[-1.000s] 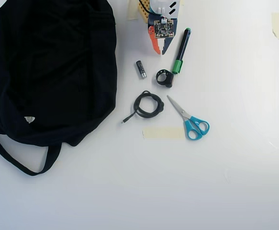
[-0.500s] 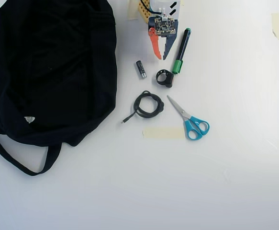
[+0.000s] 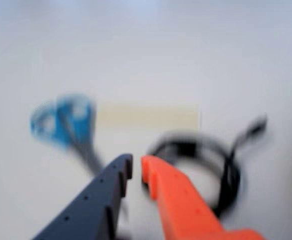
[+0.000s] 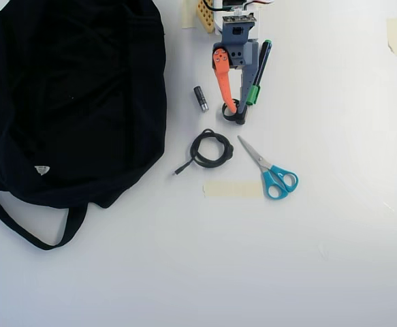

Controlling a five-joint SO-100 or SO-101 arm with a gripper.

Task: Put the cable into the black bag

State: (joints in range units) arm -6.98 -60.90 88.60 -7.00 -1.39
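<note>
I have the orange-and-grey tool (image 4: pixel 237 113) nearly closed and empty, with the coiled dark grey cable (image 4: pixel 211 148) just below-left of its tips, right of the black fabric bag (image 4: pixel 69 102).

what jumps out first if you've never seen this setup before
The big black bag fills the overhead view's upper left, dwarfing everything else. Right of it lies the coiled cable, next to blue-handled scissors. The gripper, one orange and one dark finger, reaches down from the top edge over a small black ring, fingers nearly together.
</note>
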